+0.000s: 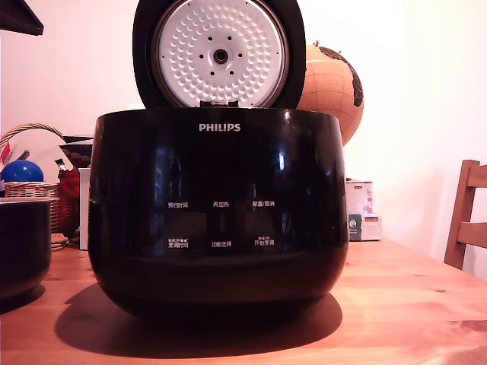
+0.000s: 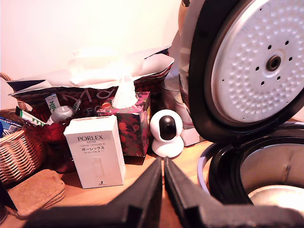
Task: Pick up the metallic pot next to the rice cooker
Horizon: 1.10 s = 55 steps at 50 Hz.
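The metallic pot is dark, almost black, with a thin pale rim and a bottom that curves inward. Only a part of it shows, at about 9 o'clock in the exterior view, cut by the frame edge; it stands on the wooden table just beside the rice cooker, apart from it.

The exterior view shows the cooker's glossy front with white labels, its raised lid, one globe at 1 o'clock and one chair at 3 o'clock. It shows only a dark tip of the gripper, at the top left corner. The wrist view shows the gripper, its two dark fingers pressed nearly together with only a thin gap and nothing between them. It also shows the cooker's open inside, one white box, one tissue box, one small white camera and one wicker basket. The pot is not seen there.
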Available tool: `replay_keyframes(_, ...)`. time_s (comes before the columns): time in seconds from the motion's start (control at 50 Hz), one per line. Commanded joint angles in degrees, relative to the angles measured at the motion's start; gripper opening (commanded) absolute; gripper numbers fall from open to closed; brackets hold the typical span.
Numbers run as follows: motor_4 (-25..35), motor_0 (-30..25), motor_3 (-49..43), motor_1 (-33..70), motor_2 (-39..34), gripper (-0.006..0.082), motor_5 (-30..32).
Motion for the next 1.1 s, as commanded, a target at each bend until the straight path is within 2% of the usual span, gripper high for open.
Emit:
replay_keyframes(0.0, -0.1, 0.0, 5.3, -0.2, -1.6, -0.0021, 0.1)
replay_keyframes(0.28, 1.4, -0.1, 5.7, -0.2, -1.6, -0.0021, 0.0)
replay_keyframes(0.46, 1.4, 0.0, 9.5, -0.2, -1.2, -0.0021, 0.0)
replay_keyframes(0.58, 2.4, 1.0, 6.2, -0.4, 1.4, -0.0021, 0.1)
replay_keyframes(0.74, 9.5, 3.8, -9.3, -0.5, 8.6, -0.0021, 2.3)
replay_keyframes(0.76, 10.3, 4.2, -11.9, -0.5, 9.9, -0.0021, 4.4)
replay_keyframes(0.84, 12.6, 5.3, -22.0, -0.5, 14.4, -0.0021, 6.5)
replay_keyframes(0.86, 12.8, 5.6, -24.6, -0.5, 15.5, -0.0021, 9.3)
replay_keyframes(0.9, 13.1, 6.1, -29.1, -0.5, 17.3, -0.0021, 9.3)
replay_keyframes(0.92, 13.4, 6.3, -31.2, -0.5, 18.2, -0.0021, 14.1)
replay_keyframes(0.96, 13.4, 6.8, -35.7, -0.5, 19.7, -0.0021, 14.1)
replay_keyframes(0.98, 13.4, 6.9, -37.7, -0.5, 20.3, -0.0021, 18.7)
replay_keyframes(1.08, 13.4, 7.7, -46.2, -0.4, 22.2, -0.0021, 24.1)
